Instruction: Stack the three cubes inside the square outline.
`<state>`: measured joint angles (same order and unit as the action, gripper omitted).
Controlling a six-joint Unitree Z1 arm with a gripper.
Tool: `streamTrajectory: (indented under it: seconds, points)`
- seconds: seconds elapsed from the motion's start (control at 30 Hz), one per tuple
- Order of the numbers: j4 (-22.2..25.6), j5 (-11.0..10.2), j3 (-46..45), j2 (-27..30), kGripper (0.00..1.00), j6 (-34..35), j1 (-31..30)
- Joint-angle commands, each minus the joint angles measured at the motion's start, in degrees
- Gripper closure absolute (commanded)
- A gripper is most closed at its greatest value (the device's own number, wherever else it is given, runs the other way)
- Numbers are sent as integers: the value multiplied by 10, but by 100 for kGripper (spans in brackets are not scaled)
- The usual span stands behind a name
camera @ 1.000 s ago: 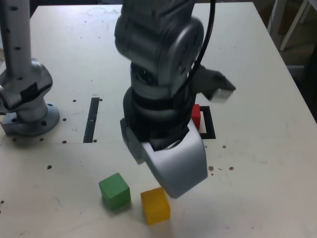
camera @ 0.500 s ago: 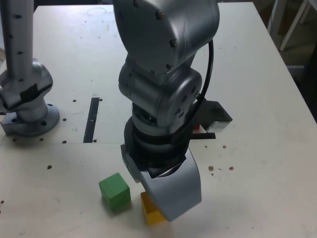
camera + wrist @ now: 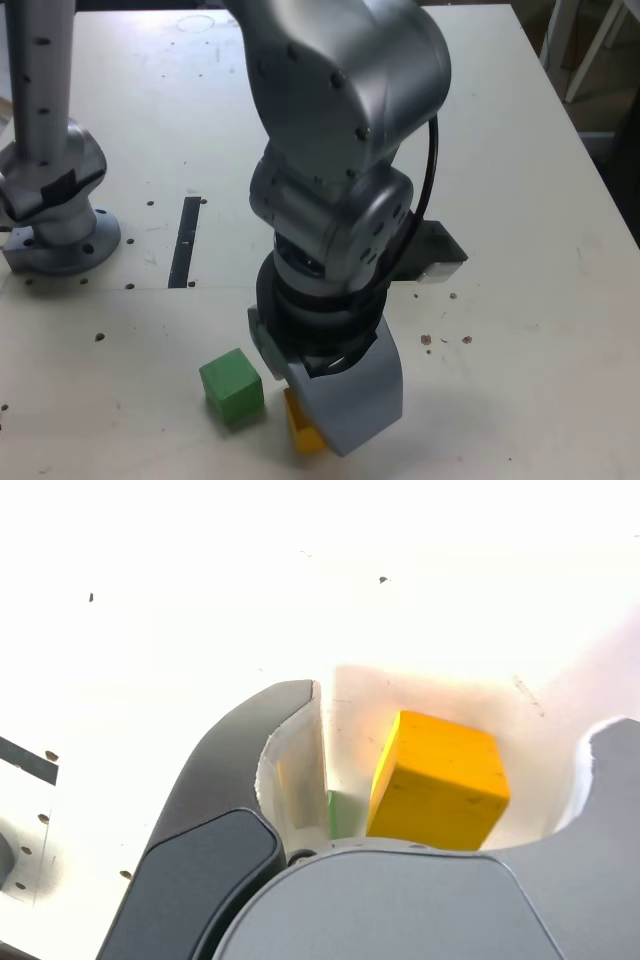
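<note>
Exterior view: even, soft light; slightly blurred.
Wrist view: tabletop (image 3: 200,580) overexposed, white glare; hand (image 3: 445,800) casts a soft shadow.

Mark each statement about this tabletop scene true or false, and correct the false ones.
1. The small yellow cube sits between the gripper's jaws. True.
2. The small green cube is stacked on the yellow cube. False: it rests on the white table beside it.
3. The gripper's jaws are fully shut. False: there is a gap on either side of the yellow cube.
4. In the exterior view, the arm hides most of the yellow cube. True.
</note>
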<state>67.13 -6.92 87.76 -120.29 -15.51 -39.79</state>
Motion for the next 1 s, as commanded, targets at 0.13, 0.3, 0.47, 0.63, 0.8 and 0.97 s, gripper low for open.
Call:
streamTrajectory:
  seconds: [0.13, 0.3, 0.47, 0.63, 0.8, 0.97]
  points:
    - [-12, -2, -10, -5, 34, 17, -3]
    - [-16, -9, -10, -5, 48, 30, -10]
    - [-9, -10, -8, -5, 58, 34, -13]
    - [-5, -11, -7, -6, 61, 34, -13]
    - [7, -15, -1, -7, 61, 35, -12]
    - [45, -31, 28, -5, 62, 35, -4]
